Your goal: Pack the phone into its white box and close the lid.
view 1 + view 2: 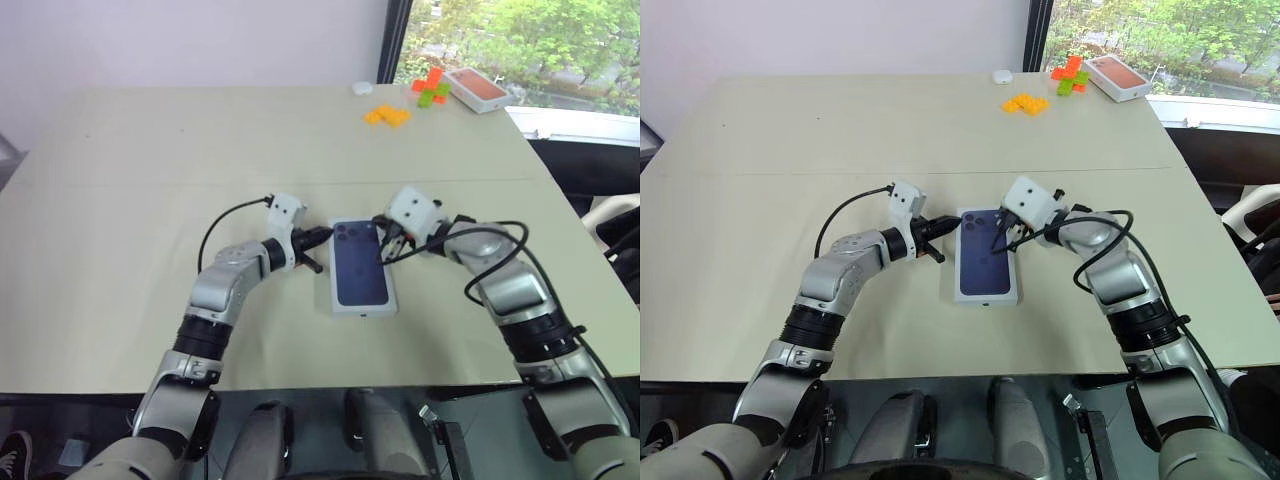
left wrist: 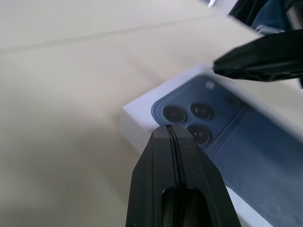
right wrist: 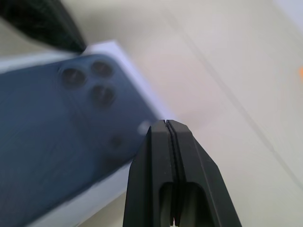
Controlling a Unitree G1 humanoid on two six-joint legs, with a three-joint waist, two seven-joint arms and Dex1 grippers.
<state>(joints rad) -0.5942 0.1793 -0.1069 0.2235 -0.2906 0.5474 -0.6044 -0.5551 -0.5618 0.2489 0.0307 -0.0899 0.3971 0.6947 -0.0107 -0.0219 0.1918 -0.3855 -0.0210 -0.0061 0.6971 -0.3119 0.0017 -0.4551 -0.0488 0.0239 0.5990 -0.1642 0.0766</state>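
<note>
The left gripper (image 1: 318, 236), two black fingers pressed together on nothing, points at the far left corner of the lid (image 1: 362, 265), a white shallow rectangular cover bearing a dark blue phone picture, lying flat mid-table. The right gripper (image 1: 384, 246), fingers likewise pressed together, meets the lid's far right edge at about two o'clock. Toward one o'clock on the beige table (image 1: 150, 200) sit orange blocks (image 1: 387, 115) and an orange-red-topped box (image 1: 477, 89).

Bright daylight from window (image 1: 520, 40) far right; soft shadows; wrist views blurred close up.
</note>
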